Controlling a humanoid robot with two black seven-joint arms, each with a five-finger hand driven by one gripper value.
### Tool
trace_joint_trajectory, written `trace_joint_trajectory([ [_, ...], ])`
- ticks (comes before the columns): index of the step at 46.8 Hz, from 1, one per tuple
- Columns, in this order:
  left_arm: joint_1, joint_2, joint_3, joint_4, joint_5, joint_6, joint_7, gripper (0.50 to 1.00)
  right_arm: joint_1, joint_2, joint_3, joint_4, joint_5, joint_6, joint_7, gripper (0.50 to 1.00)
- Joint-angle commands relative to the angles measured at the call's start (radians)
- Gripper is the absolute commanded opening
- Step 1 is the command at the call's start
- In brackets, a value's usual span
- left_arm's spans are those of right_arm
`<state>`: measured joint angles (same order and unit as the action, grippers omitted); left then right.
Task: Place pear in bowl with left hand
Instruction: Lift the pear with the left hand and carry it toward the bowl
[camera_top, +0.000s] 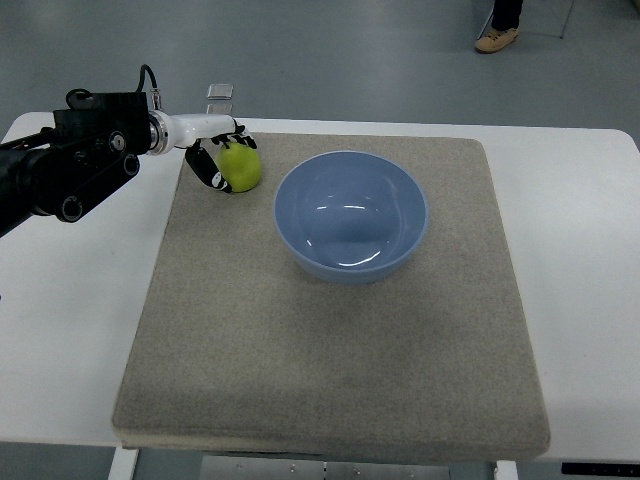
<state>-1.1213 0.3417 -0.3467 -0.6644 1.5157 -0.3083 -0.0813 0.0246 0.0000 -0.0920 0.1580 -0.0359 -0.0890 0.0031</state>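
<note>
A blue bowl (351, 215) sits on a beige mat (330, 360) covering a white table (590, 280). Left of the bowl, near the mat's far-left corner, the robot's left hand (222, 160) wraps its fingers around 1 green pear (240, 166).

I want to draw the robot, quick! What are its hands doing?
Left hand: closed around the green pear, left of the blue bowl.
Right hand: not in the picture.
</note>
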Motion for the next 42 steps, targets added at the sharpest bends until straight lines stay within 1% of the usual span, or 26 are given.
trace_joint_trajectory([
  [1, -0.002, 0.000, 0.000, -0.001, 0.000, 0.000, 0.000, 0.677, 0.000, 0.000, 0.000, 0.000, 0.001, 0.000, 0.000, 0.924],
  [7, -0.006, 0.008, 0.000, -0.006, -0.002, -0.002, 0.000, 0.500, 0.000, 0.000, 0.000, 0.000, 0.001, 0.000, 0.000, 0.924],
  [17, -0.035, 0.045, -0.003, -0.020, -0.012, -0.011, -0.003, 0.500, 0.000, 0.000, 0.000, 0.000, 0.001, 0.000, 0.000, 0.924],
  [23, -0.072, 0.097, -0.008, -0.063, -0.022, -0.017, -0.006, 0.500, 0.000, 0.000, 0.000, 0.000, -0.001, 0.000, 0.000, 0.924],
  [27, -0.092, 0.121, -0.020, -0.084, -0.023, -0.035, -0.006, 0.500, 0.000, 0.000, 0.000, 0.000, -0.001, 0.000, 0.000, 0.924],
  [32, -0.118, 0.151, -0.032, -0.139, -0.038, -0.081, -0.006, 0.500, 0.000, 0.000, 0.000, 0.000, 0.001, 0.000, 0.000, 0.926],
  [42, -0.149, 0.241, -0.068, -0.303, -0.121, -0.166, -0.005, 0.500, 0.000, 0.000, 0.000, 0.000, 0.001, 0.000, 0.000, 0.924],
])
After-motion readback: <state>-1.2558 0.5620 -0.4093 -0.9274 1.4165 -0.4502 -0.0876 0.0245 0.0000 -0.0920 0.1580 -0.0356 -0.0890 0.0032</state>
